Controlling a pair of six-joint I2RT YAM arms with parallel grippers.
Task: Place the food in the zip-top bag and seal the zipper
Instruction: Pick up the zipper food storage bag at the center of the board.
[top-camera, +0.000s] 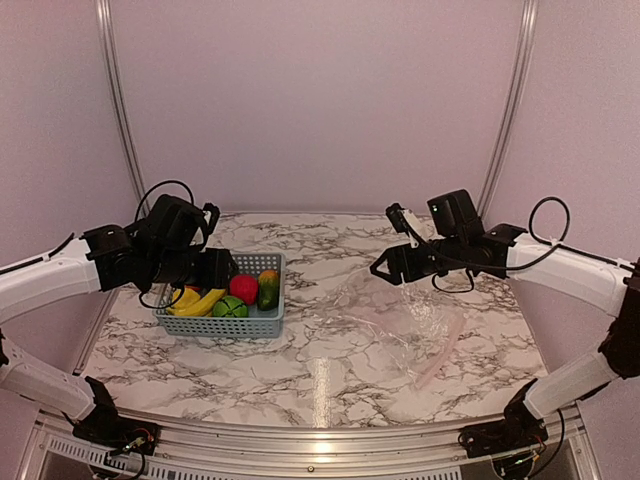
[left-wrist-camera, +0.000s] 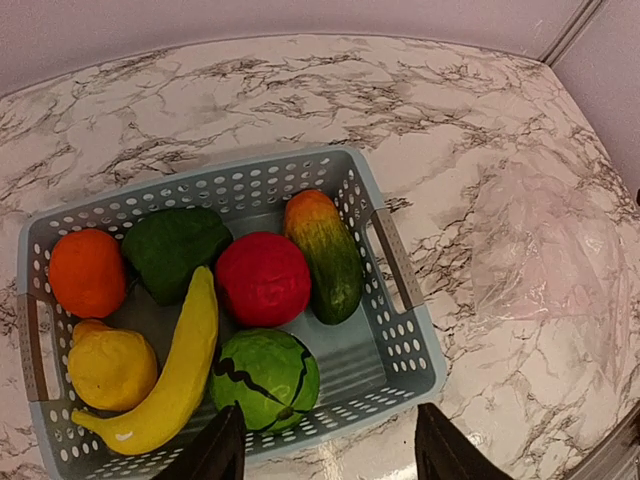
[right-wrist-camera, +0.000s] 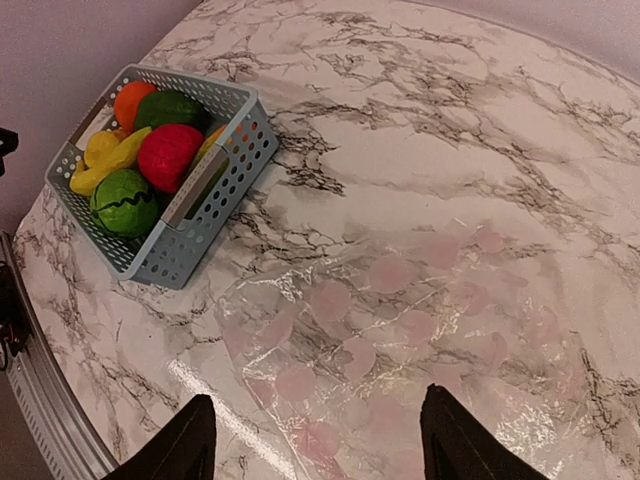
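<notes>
The food lies in a grey-blue basket (left-wrist-camera: 250, 172): orange (left-wrist-camera: 87, 272), green pepper (left-wrist-camera: 175, 248), red apple (left-wrist-camera: 262, 278), mango (left-wrist-camera: 325, 255), banana (left-wrist-camera: 180, 370), lemon (left-wrist-camera: 110, 367) and melon (left-wrist-camera: 265, 378). My left gripper (left-wrist-camera: 330, 455) is open and empty, above the basket's edge beside the melon; in the top view it (top-camera: 222, 268) hangs over the basket's left side. The clear zip-top bag (right-wrist-camera: 400, 330) lies flat and empty on the table, right of the basket (top-camera: 400, 325). Its pinkish zipper (top-camera: 440, 355) runs along its right edge. My right gripper (right-wrist-camera: 315, 455) is open, hovering above the bag.
The marble table (top-camera: 320, 390) ends at a metal rail along the front. Pale walls close in the back and sides. The basket (top-camera: 225, 322) stands at the left middle of the table.
</notes>
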